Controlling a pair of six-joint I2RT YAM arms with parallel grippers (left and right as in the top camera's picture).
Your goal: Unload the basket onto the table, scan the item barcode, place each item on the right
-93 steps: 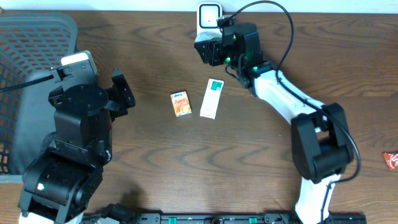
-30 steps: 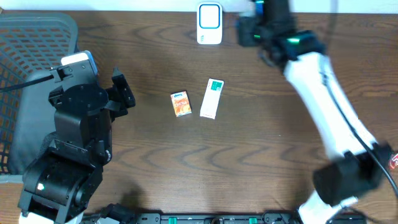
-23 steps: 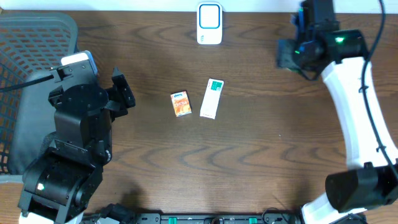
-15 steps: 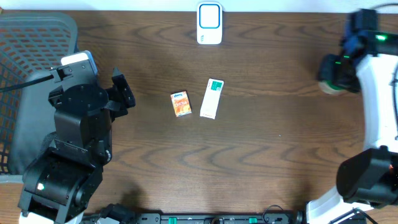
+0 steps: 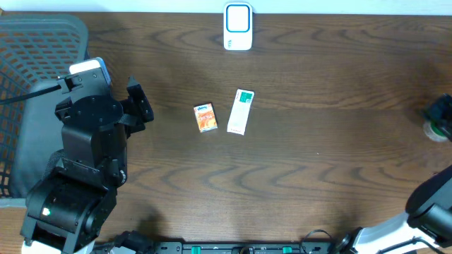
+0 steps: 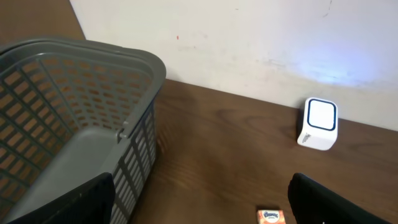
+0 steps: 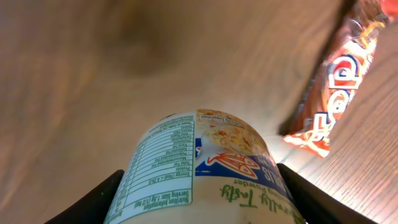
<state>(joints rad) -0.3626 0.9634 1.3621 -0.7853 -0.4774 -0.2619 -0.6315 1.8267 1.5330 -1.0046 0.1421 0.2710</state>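
Note:
My right gripper (image 7: 202, 199) is shut on a white container (image 7: 199, 162) with a nutrition table and a fish logo. Both dark fingers press its sides. In the overhead view the right gripper (image 5: 439, 113) sits at the table's far right edge, and a bit of the container (image 5: 433, 131) shows under it. The white scanner (image 5: 238, 27) with its blue-lit face stands at the back centre, far from that hand. It also shows in the left wrist view as the scanner (image 6: 321, 123). My left gripper (image 5: 138, 106) is open and empty beside the basket.
A grey mesh basket (image 5: 42, 32) fills the left side. A small orange box (image 5: 205, 118) and a white-and-green box (image 5: 241, 111) lie mid-table. An orange-red snack packet (image 7: 329, 93) lies on the wood just beyond the held container.
The right arm has swung from beside the scanner across to the table's far right edge, carrying the container. The left arm has not moved.

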